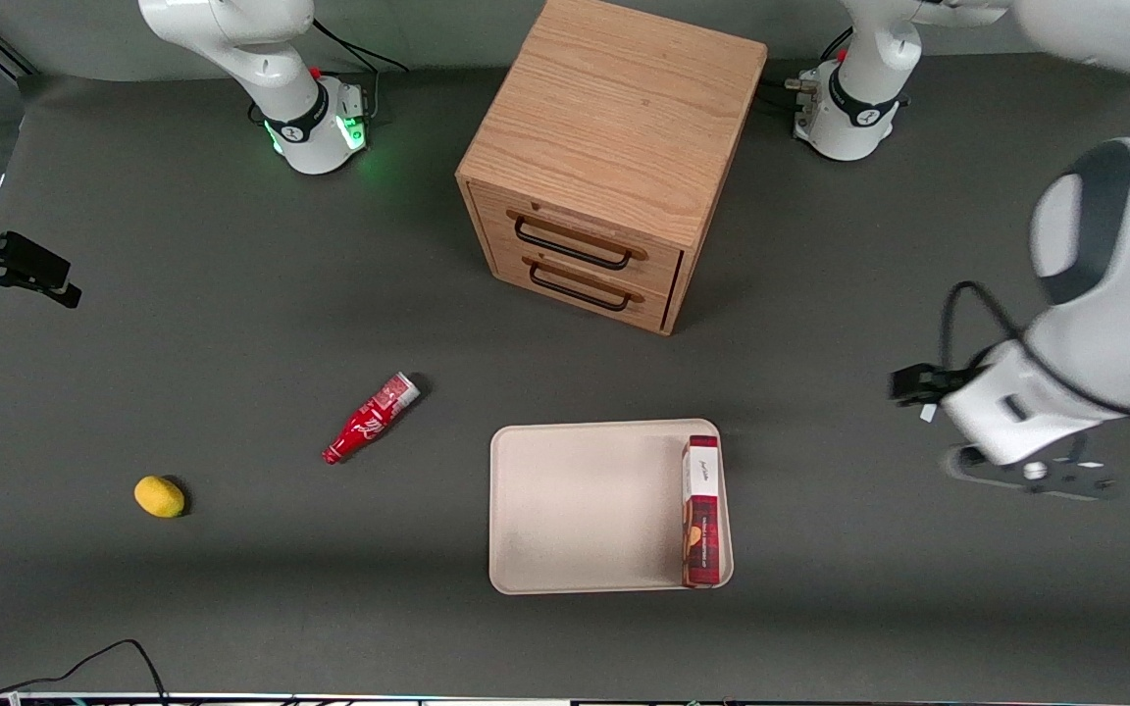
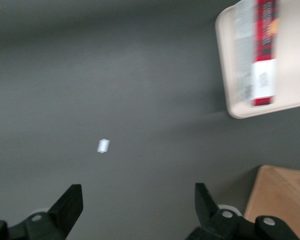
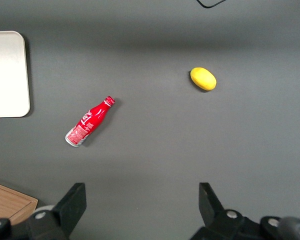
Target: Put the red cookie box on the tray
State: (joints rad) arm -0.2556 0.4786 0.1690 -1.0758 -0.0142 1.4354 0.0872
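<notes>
The red cookie box (image 1: 700,512) lies flat in the beige tray (image 1: 585,505), along the tray's rim toward the working arm's end. In the left wrist view the red cookie box (image 2: 264,50) rests inside the tray (image 2: 226,65), with its white end panel showing. My gripper (image 1: 1031,478) hangs over bare table, well away from the tray toward the working arm's end. Through the wrist camera the gripper (image 2: 138,192) is open, its fingers (image 2: 70,202) spread wide with nothing between them.
A wooden two-drawer cabinet (image 1: 609,157) stands farther from the front camera than the tray. A small red bottle (image 1: 371,417) and a yellow lemon-like object (image 1: 159,496) lie toward the parked arm's end. A small white scrap (image 2: 103,145) lies on the table below the gripper.
</notes>
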